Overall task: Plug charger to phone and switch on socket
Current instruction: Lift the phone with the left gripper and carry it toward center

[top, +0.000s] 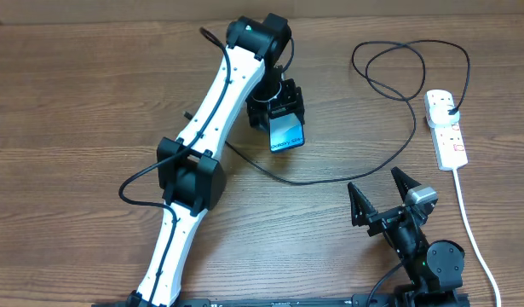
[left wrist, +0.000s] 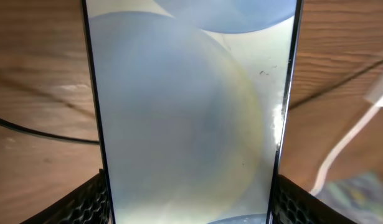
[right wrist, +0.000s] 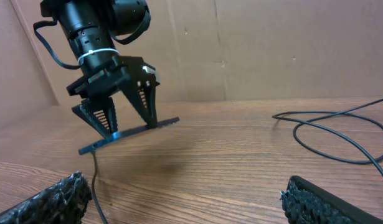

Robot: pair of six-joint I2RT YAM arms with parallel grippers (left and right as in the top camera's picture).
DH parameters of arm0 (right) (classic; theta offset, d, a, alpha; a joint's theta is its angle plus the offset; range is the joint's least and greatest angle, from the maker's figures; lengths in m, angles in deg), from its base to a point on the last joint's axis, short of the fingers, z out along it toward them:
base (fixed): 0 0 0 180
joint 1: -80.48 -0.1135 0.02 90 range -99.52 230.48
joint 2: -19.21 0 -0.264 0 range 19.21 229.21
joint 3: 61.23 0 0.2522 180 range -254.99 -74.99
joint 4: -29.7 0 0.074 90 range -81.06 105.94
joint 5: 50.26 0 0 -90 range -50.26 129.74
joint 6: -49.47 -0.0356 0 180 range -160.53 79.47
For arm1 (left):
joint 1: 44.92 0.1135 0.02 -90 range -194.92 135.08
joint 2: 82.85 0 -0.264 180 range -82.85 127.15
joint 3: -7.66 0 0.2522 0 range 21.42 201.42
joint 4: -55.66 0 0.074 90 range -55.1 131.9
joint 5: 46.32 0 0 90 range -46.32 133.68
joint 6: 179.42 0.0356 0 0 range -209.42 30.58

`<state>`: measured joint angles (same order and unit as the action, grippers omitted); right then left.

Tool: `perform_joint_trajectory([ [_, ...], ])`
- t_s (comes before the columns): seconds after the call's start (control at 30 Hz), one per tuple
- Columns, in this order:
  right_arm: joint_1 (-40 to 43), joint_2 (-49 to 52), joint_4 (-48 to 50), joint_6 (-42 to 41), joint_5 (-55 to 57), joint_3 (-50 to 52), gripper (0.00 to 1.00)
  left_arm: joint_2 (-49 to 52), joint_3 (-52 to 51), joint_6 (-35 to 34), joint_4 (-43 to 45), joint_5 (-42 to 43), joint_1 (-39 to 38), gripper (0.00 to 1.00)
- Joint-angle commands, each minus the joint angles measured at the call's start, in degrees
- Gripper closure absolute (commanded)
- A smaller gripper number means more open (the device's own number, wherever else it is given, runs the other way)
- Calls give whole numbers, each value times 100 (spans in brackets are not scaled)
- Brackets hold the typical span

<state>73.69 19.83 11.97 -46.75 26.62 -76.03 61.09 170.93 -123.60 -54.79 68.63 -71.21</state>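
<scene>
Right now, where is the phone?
In the overhead view the phone is upper centre, gripped by the left gripper and held off the table, well left of the socket; the open right gripper is below, toward the bottom edge.

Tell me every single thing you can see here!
table: one, brown wood, under everything
phone: one, blue screen, held above the table by the left fingers
cable: one, thin black, looping from the power strip toward the phone
power strip: one, white, right side
plug: one, white, in the strip
cord: one, white, strip to near edge
left arm: one, white and black, reaching across
left fingers: two, black, shut on the phone
right fingers: two, black, open, empty
</scene>
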Motion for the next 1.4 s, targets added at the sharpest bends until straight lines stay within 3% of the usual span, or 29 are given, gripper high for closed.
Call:
perform_joint_trajectory([
  [0.0, 22, -46, 31, -37, 17, 59, 0, -81, -15, -352, -15, 874, 374, 96],
  [0.47, 22, -46, 33, -37, 17, 59, 0, -81, -1910, 289, -17, 2177, 1097, 96],
  [1.37, 22, -46, 33, -37, 17, 59, 0, -81, -1971, 83, -17, 2116, 1213, 95],
])
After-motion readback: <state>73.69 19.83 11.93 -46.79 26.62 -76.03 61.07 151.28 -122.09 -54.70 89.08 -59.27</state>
